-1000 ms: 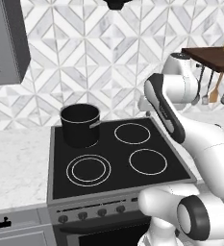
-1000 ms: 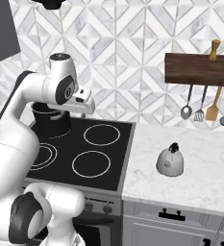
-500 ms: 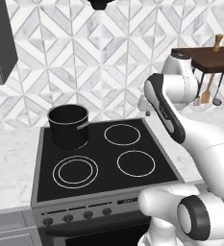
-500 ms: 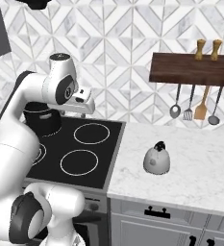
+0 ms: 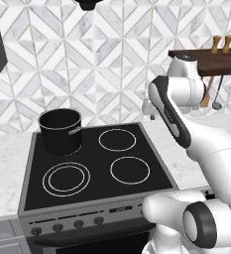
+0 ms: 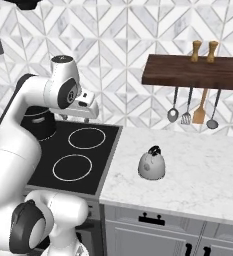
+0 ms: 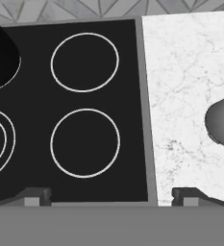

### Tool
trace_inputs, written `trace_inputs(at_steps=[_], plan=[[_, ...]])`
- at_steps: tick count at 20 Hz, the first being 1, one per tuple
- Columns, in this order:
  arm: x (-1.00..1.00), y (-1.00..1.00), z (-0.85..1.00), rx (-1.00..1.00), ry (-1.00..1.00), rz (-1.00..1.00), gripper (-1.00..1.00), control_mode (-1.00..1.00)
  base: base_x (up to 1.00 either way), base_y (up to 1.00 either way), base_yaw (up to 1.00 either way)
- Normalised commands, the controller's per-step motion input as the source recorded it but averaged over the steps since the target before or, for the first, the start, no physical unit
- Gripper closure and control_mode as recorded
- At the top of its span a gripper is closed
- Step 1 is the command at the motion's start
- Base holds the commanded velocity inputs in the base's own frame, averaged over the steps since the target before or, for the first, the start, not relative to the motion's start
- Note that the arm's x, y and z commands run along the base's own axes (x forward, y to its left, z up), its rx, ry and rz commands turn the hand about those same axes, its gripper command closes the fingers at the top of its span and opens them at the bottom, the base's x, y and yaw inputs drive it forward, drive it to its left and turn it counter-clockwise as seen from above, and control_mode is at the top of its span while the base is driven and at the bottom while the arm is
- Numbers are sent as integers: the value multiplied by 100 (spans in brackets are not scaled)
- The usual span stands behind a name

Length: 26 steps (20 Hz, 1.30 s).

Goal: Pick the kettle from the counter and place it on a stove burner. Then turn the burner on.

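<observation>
On counter (image 6: 203, 170) at 3 o'clock of cooktop: kettle (image 6: 151, 164) now nearer centre since base drove right; gripper (image 6: 90, 111) fingers spread, empty; reach comes next.

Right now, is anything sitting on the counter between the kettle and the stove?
No. In the right base view, only bare white counter separates the kettle from the cooktop's edge; the black pot stands on the stove's far side.

Bare bench (image 6: 198, 170) surrounds the kettle (image 6: 151, 163); the black pot (image 5: 60, 131) blocks only the cooktop's (image 5: 94, 166) far-left corner.
</observation>
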Motion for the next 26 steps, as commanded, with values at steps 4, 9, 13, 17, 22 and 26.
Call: trace_inputs(at_steps=[4,9,13,17,22,26], plan=[[0,0,0,0,0,0,-100,100,0,-19,0],[0,-1,0,0,0,0,-100,-100,0,-2,0],[0,-12,0,0,0,0,-100,-100,0,0,0],[0,-46,-3,0,0,-2,-100,-100,0,0,0],[9,-60,-12,0,0,-8,-100,-100,0,0,0],[14,-86,-14,0,0,-14,-100,-100,0,0,0]])
